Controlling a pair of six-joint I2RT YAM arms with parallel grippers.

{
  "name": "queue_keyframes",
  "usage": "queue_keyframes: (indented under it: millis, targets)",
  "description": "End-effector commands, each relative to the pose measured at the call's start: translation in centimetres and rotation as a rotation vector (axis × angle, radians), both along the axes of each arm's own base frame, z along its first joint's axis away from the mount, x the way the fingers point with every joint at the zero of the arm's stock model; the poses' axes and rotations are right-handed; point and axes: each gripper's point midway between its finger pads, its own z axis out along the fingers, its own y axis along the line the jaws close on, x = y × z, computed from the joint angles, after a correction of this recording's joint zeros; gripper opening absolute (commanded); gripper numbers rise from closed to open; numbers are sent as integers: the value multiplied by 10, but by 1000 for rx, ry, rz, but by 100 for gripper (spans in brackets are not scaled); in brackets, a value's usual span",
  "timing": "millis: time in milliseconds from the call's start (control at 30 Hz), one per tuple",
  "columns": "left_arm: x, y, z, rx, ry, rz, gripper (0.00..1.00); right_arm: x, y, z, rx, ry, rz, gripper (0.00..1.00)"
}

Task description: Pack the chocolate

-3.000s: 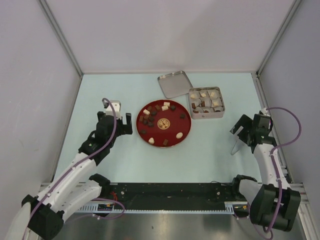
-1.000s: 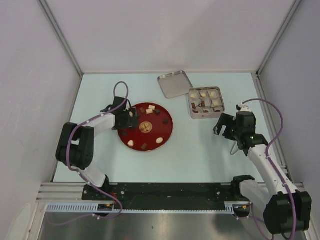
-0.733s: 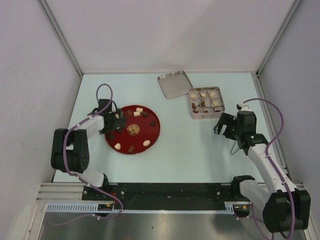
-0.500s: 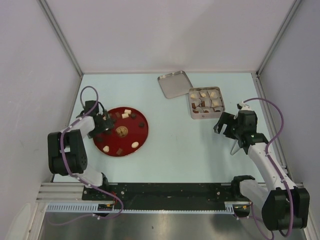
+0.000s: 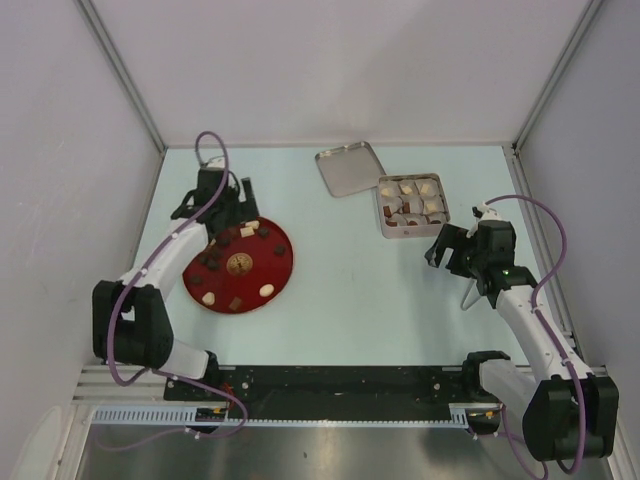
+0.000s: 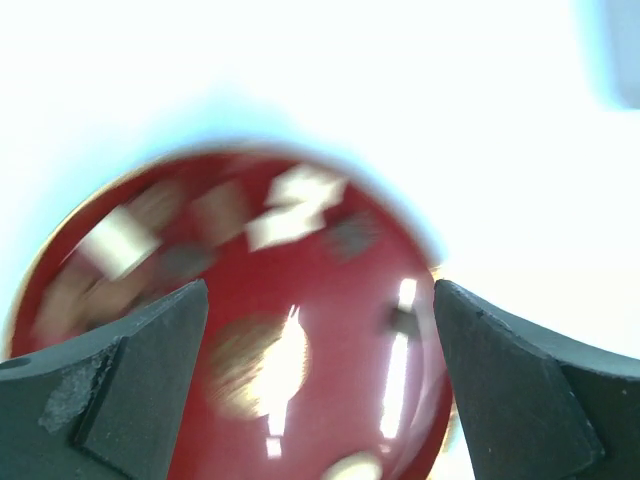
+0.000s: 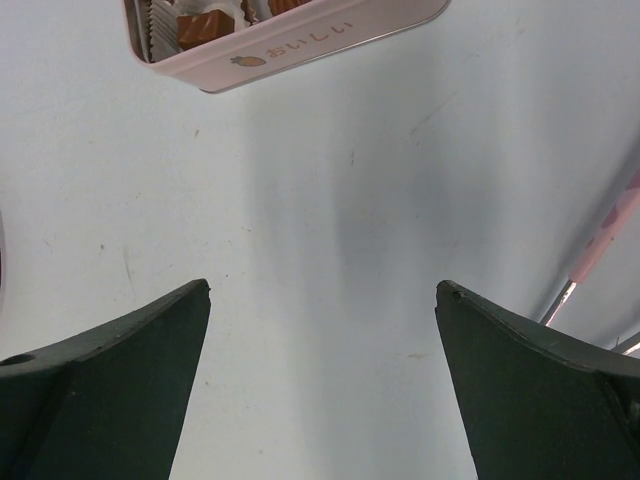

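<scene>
The red plate lies at the left of the table with several dark, reddish-brown and cream chocolates on it. My left gripper hovers over the plate's far edge, open and empty. In the blurred left wrist view the plate and its chocolates lie between the spread fingers of the left gripper. The open tin holds more chocolates. My right gripper is open and empty just in front of the tin; in its wrist view the right gripper is over bare table, with the tin ahead.
The tin's lid lies upside down left of and behind the tin. Thin pink tongs lie under the right arm, also at the right edge of the right wrist view. Enclosure walls stand on three sides.
The red plate has been dragged left from the table's middle. In the last half second the left gripper swung from the plate's left edge to its far edge. The right arm has hardly moved.
</scene>
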Motion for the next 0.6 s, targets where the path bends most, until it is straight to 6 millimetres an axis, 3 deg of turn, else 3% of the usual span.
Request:
queue_keyframes:
  millis: [0, 67, 233, 267, 300, 367, 433, 467, 567]
  targets:
    - [47, -78, 41, -9, -142, -220, 100, 7, 8, 14, 6, -65, 50, 100]
    - [68, -105, 45, -20, -157, -281, 100, 6, 11, 13, 7, -63, 66, 100]
    - [96, -179, 54, -49, -223, -462, 100, 1, 20, 12, 15, -53, 103, 100]
    - [107, -189, 69, -55, -266, -475, 100, 0, 22, 12, 17, -50, 110, 100]
    - [108, -208, 54, -70, -242, -526, 100, -1, 23, 12, 17, -49, 117, 100]
    - [120, -227, 62, -85, -277, -564, 100, -4, 28, 11, 18, -43, 137, 100]
    - [126, -245, 47, -105, -264, -605, 100, -8, 31, 9, 19, -35, 147, 100]
    - [133, -252, 55, -119, -297, -614, 100, -10, 33, 9, 21, -30, 155, 100]
    - [144, -272, 48, -167, -316, -643, 100, -15, 37, 6, 31, -13, 178, 100]
